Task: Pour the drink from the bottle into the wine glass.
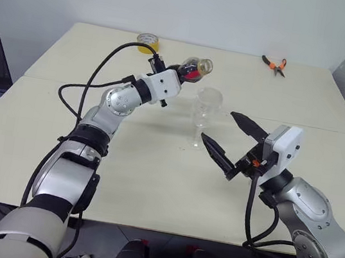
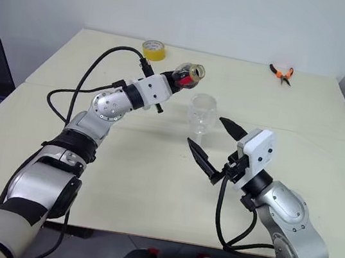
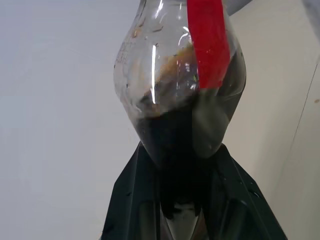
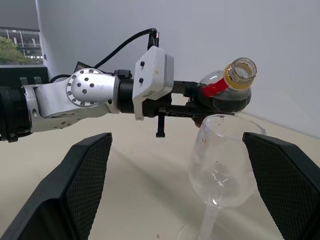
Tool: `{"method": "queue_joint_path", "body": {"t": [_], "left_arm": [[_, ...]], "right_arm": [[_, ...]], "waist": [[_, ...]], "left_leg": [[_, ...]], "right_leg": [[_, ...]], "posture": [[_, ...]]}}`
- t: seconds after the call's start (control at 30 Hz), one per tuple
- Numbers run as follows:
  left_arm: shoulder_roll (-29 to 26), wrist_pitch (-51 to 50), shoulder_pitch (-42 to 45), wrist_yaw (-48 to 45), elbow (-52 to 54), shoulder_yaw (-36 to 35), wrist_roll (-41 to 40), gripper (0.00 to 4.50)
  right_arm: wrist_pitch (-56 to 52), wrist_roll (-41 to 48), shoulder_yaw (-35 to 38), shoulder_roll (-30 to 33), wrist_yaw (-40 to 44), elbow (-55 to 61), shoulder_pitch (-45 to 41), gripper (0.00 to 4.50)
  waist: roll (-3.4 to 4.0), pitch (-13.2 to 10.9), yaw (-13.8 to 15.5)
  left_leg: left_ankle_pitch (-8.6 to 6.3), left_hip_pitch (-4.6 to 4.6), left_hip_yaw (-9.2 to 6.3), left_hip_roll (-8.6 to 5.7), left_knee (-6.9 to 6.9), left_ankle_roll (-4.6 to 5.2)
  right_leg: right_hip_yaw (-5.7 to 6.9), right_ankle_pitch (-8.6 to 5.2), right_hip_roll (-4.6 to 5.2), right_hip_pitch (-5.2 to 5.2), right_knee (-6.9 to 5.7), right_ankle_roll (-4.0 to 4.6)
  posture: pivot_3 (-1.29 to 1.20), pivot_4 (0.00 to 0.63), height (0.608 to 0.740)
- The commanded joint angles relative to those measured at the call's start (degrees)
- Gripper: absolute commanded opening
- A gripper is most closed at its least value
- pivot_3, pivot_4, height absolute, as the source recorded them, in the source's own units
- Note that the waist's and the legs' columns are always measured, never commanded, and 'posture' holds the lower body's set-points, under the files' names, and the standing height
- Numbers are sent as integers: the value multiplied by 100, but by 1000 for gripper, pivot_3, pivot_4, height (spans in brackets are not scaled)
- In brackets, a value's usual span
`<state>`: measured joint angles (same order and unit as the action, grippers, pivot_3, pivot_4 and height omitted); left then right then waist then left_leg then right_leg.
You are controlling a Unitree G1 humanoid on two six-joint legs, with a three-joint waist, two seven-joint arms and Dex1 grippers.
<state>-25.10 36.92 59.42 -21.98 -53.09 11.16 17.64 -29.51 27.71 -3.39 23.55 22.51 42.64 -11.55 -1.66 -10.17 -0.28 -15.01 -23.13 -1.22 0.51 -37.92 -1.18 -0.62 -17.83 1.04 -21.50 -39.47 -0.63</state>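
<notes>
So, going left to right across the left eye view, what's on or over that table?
Yellow tape roll → bottle held in the left gripper → wine glass → open right gripper → orange-handled pliers.

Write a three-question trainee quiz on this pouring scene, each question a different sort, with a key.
1. True or false: the bottle has its cap on.
2. Which end effector holds the bottle? A) left B) right C) neither
3. Fill in: the wine glass holds ____ drink so far.

Key: 1 false, its mouth is open. 2 A. 3 no; the glass looks empty.
</notes>
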Motion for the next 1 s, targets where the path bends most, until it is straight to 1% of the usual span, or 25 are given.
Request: {"method": "queue_joint_path", "body": {"t": [0.03,0.2,0.4,0.77,1.0], "left_arm": [[-148,399,337,377,-38,11,199,683],[-392,871,453,975,-178,204,741,669],[-557,1219,650,1501,-436,392,1159,646],[-749,1516,949,2160,-674,730,1767,645],[-843,1604,1126,2483,-792,915,2062,645]], "right_arm": [[143,-41,-23,-43,36,102,-78,4500],[163,-73,-97,-68,61,49,-111,4500],[183,-129,-121,-79,115,-8,-143,4500],[167,-188,-137,-148,158,-32,-182,4500],[145,-260,-136,-116,146,-61,-209,4500]], "waist": [[0,0,3],[0,0,4],[0,0,9],[0,0,5],[0,0,7]], "left_leg": [[0,-1,-2,0,0,0],[1,-11,-1,0,-2,-1],[1,-23,-1,-1,-6,-1],[8,-58,8,-2,-17,-11],[11,-66,7,-2,-20,-15]], "right_leg": [[2,0,0,-1,-1,0],[0,0,0,-15,-6,0],[2,0,1,-26,-12,0],[-3,0,1,-75,-43,0],[-1,0,1,-81,-44,0]], "posture": [[0,150,740],[0,150,740],[0,150,740],[0,150,740],[0,150,740]]}}
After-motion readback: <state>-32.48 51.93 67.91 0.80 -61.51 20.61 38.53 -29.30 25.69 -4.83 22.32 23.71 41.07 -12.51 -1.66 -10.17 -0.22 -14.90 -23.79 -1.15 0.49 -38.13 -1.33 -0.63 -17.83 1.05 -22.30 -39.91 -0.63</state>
